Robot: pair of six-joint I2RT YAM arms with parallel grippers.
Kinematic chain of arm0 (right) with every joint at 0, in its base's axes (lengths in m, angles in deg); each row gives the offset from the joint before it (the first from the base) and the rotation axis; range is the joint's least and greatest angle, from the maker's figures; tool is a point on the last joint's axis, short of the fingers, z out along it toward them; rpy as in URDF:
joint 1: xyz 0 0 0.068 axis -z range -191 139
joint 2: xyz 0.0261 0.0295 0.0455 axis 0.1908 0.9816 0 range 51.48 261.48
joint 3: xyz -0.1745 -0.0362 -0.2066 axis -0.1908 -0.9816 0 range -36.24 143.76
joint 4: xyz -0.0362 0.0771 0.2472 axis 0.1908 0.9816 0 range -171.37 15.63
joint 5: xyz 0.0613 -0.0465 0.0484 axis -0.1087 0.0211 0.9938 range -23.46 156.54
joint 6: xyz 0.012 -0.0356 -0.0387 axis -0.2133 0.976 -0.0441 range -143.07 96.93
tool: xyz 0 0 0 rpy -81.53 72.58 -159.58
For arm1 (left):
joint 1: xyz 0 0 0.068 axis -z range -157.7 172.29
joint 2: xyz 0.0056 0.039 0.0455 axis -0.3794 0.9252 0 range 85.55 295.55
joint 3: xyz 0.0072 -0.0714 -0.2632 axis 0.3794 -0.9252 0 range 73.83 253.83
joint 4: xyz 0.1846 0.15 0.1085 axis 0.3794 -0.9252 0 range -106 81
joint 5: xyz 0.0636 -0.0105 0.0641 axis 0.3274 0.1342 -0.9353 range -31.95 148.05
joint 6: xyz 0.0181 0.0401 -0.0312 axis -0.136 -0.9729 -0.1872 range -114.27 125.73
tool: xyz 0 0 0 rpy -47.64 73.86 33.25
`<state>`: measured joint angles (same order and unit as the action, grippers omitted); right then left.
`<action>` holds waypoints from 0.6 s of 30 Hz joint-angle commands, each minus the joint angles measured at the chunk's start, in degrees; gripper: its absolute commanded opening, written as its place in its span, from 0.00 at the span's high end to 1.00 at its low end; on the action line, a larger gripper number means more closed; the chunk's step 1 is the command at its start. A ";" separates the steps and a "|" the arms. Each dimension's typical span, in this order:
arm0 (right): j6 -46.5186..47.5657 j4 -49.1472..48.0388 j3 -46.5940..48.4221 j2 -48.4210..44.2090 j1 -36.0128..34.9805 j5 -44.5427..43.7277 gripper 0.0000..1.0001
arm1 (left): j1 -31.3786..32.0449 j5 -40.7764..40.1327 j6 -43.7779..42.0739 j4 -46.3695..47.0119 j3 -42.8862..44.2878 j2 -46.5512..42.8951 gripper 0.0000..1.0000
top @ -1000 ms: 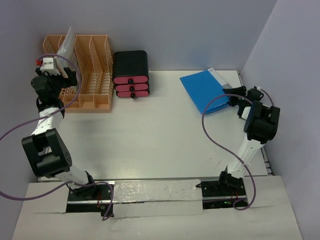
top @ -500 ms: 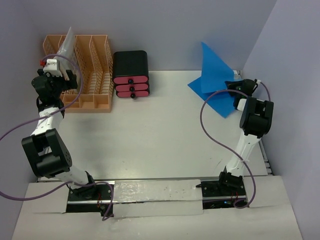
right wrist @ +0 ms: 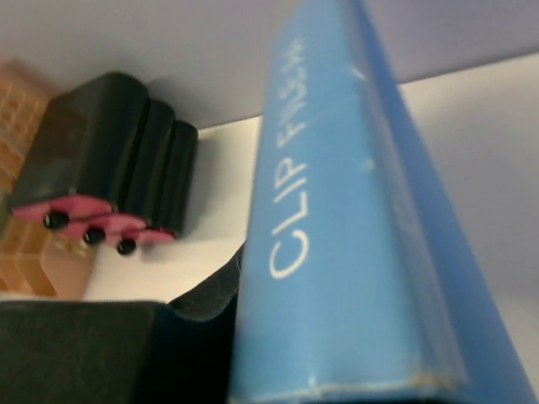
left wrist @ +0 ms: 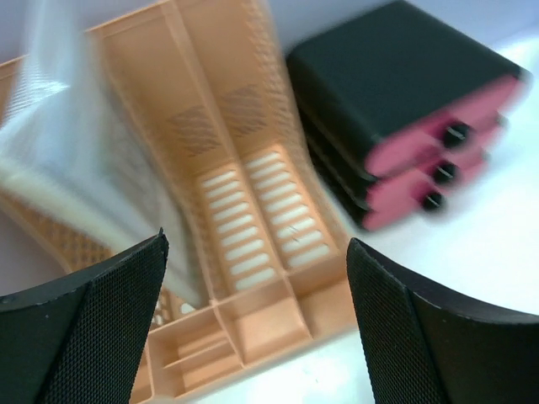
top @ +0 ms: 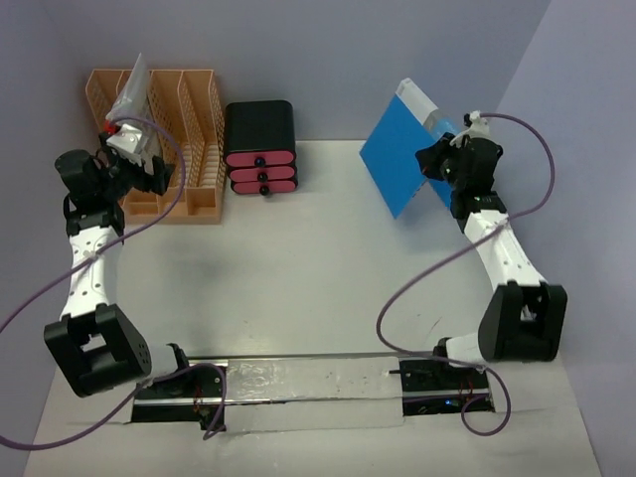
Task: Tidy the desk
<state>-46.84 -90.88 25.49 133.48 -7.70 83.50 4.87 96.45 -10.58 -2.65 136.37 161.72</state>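
The desk point(top: 298, 288) is a wide white tabletop. My right gripper point(top: 438, 162) is shut on a blue clip folder point(top: 396, 159), held off the desk at the back right and tilted up on edge. In the right wrist view the folder's spine point(right wrist: 337, 252) stands large in the frame beside one black finger point(right wrist: 206, 295). At the back left, my left gripper point(top: 151, 171) is open with nothing between its fingers, just in front of the peach file rack point(top: 187, 149). The rack's slots point(left wrist: 253, 219) show between the pads.
A clear plastic sleeve point(top: 129, 94) stands in the rack's left slot, blurred in the left wrist view point(left wrist: 59, 151). A black box with pink drawers point(top: 260, 144) sits right of the rack. Walls close the back and the right side.
The right gripper shut on the blue folder and lifted it from lying flat to standing tilted, swinging leftward. The left gripper drew back from the rack and sleeve, staying open.
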 commanded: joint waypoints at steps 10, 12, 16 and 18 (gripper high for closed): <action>33.43 39.04 3.82 -24.71 -22.03 -8.70 1.00 | 11.39 20.80 -38.47 -43.32 5.49 -13.15 0.01; 34.36 41.40 3.91 -26.57 -25.56 -10.47 1.00 | 13.56 21.52 -39.02 -45.77 6.99 -12.81 0.01; 34.71 50.80 7.08 -27.81 -33.07 -12.34 1.00 | 22.76 23.26 -41.21 -53.79 12.24 -11.96 0.01; 35.42 52.40 7.43 -27.59 -36.51 -12.55 1.00 | 27.69 22.74 -40.92 -55.43 13.47 -11.76 0.01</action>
<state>-14.83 -44.08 28.92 106.61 -39.12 74.25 24.83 115.46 -47.60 -49.39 144.96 149.61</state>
